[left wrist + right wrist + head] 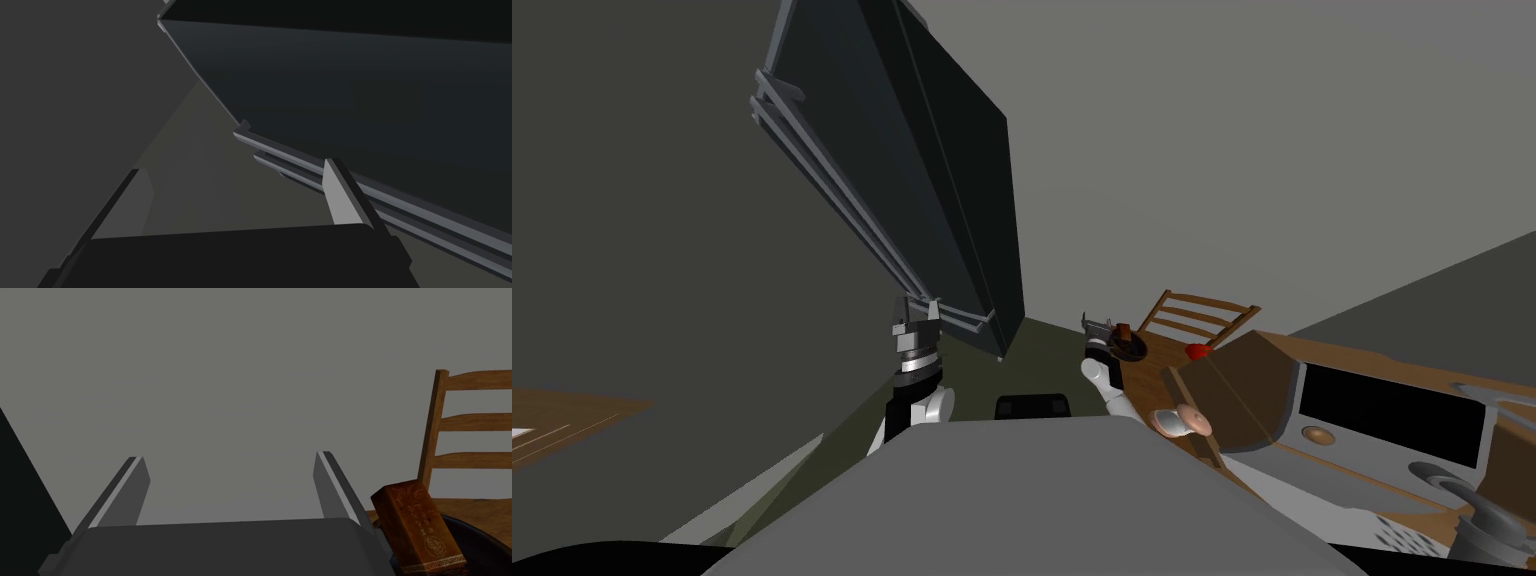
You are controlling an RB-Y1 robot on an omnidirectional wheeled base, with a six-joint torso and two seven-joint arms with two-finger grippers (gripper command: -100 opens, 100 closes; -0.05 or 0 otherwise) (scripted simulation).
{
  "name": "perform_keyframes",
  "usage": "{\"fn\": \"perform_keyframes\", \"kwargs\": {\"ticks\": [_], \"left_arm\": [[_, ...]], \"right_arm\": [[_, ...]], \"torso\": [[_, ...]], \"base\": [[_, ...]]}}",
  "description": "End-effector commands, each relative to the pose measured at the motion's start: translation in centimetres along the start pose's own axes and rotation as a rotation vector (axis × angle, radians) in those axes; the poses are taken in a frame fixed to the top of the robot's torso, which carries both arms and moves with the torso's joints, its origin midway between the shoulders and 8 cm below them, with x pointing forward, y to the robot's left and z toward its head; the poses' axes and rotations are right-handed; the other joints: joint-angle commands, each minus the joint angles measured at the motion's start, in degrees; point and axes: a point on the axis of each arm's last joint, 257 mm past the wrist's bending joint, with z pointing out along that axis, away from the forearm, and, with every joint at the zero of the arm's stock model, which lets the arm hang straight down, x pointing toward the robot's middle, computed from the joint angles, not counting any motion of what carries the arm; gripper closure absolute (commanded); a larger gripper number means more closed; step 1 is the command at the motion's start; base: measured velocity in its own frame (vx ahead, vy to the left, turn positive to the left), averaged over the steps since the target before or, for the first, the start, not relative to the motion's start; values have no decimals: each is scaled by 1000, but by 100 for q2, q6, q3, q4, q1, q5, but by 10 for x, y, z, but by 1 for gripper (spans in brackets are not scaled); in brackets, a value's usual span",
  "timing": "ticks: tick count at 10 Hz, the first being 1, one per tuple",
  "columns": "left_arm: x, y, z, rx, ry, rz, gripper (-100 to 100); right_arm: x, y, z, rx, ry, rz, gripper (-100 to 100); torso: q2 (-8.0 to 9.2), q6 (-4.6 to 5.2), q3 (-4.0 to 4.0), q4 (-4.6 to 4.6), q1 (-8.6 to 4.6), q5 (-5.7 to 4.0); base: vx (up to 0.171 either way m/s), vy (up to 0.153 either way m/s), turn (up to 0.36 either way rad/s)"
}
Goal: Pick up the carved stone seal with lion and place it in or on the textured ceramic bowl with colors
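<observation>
Brown seal (420, 528) lies in the dark bowl (482, 545) at the tabletop (1152, 378) edge, apparently delivered; hence right gripper (230, 458) jaws apart beside it; left gripper (237, 167) idle, jaws apart

In the right wrist view the seal (419, 527) runs off the bottom edge, so its lower end is cut away. The engraved marks on its brown face are too fine to read, and any carved figure cannot be told. The bowl (482, 544) around it is a dark sliver cut by 2 edges, its texture and colours untellable. The chair (467, 423) is cut to 1 post and 3 slats. In the head view the seal and bowl are too small to tell whether they touch. A grey object (1474, 515) is cut by the bottom right corner, and the tall dark cabinet (912, 150) by the top edge
</observation>
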Motion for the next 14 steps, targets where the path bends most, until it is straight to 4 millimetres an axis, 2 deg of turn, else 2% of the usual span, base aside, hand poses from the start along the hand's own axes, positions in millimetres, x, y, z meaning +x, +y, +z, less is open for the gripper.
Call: {"fn": "perform_keyframes", "kwargs": {"ticks": [1,10,11,14], "left_arm": [[0,0,0,0,0,0,0],[0,0,0,0,0,0,0],[0,0,0,0,0,0,0],[0,0,0,0,0,0,0]], "right_arm": [[6,-13,1,2,-4,7,-100],[6,-13,1,2,-4,-2,-100],[12,-18,11,17,-11,2,-100],[19,-25,20,37,-19,6,-100]], "torso": [[0,0,0,0,0,0],[4,0,2,0,-2,0],[3,1,2,0,-2,0],[4,1,2,1,11,3]], "base": [[0,0,0],[-1,0,3],[-1,22,-145],[-7,36,-79]]}}
